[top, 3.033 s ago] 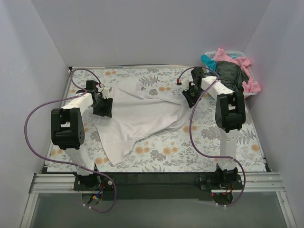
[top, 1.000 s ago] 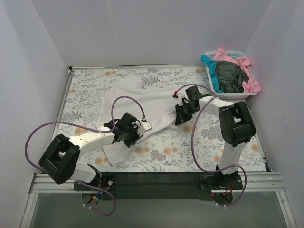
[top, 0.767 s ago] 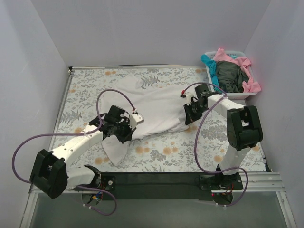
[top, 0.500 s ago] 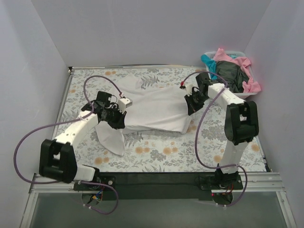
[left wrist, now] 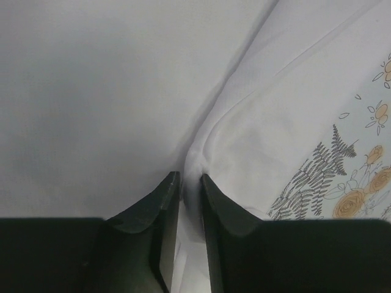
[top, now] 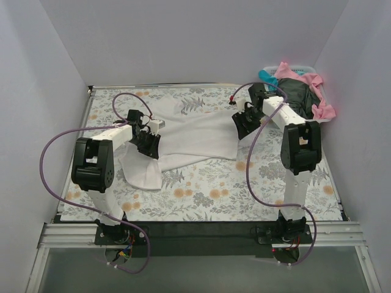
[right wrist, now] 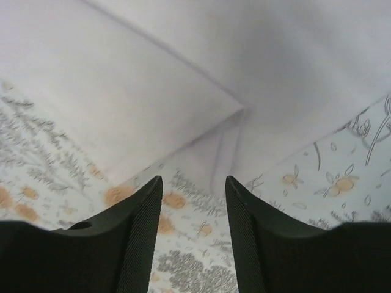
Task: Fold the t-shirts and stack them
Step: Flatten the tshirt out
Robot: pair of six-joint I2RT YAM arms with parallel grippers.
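Note:
The large white t-shirt [top: 195,135] lies folded across the far middle of the fern-and-flower sheet, with a flap [top: 142,171] hanging toward the near left. My left gripper [top: 148,141] is shut on a pinch of its cloth [left wrist: 194,163] at the shirt's left end. My right gripper [top: 242,124] is open and empty, just over the shirt's right edge [right wrist: 229,143], with the printed sheet showing between its fingers. Pink, teal and dark grey-green shirts [top: 299,94] are piled in the basket at the far right.
The white plastic basket [top: 316,122] stands at the far right corner, beside the right arm. The printed sheet [top: 244,189] covers the table. White walls close in the left, back and right sides.
My left gripper has carried the shirt's near edge from the near middle back to the left middle, folding the shirt over. My right gripper has let go and moved back toward the far right.

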